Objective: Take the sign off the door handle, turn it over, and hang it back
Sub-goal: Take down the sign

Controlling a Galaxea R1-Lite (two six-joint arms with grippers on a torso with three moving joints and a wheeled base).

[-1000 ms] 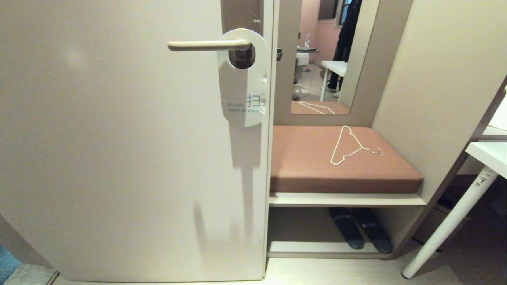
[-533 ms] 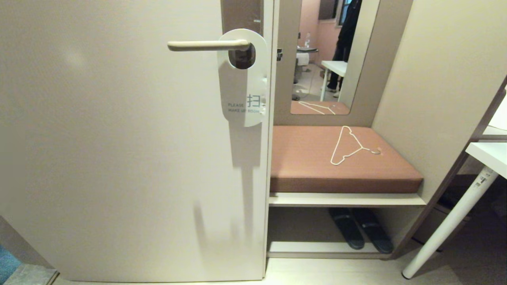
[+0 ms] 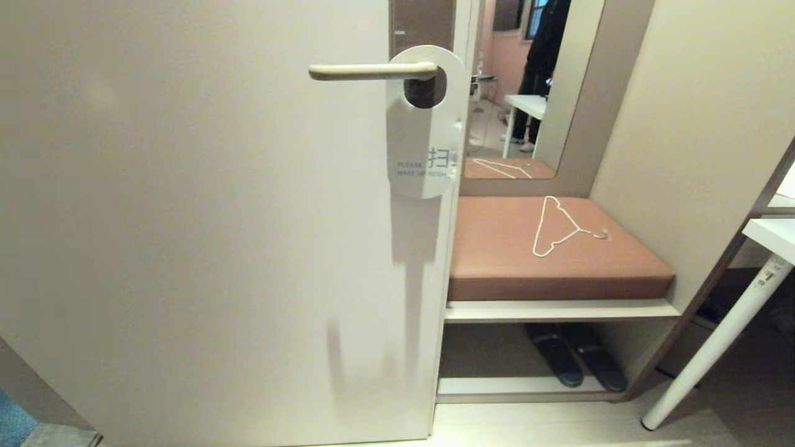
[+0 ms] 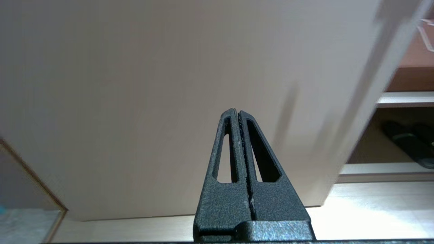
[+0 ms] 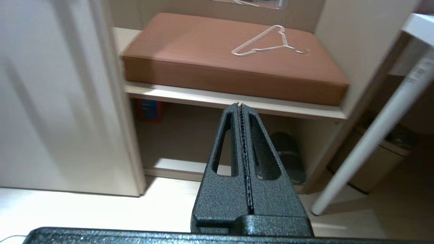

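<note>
The sign (image 3: pixel 425 133) hangs on the door handle (image 3: pixel 366 72), slippers (image 3: pixel 574 363) fill the low shelf (image 3: pixel 522 389) right, and the left gripper (image 4: pixel 238 113) and right gripper (image 5: pixel 240 106) are closed, empty.

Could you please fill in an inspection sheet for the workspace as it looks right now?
Surface: cream door, its face bare apart from shadows.
Job's things: sign hangs on the door handle through its oval hole, white "PLEASE MAKE UP ROOM" side outward.
Clutter: white wire hanger lies on the brown bench cushion; dark slippers on the shelf below.
Grippers: left gripper shut, empty, low before the door; right gripper shut, empty, facing the bench.
Cables: a thin one at the bottom left corner of the right wrist view.
Surroundings: mirror above the bench reflects a person's legs; white table leg at the right.
</note>
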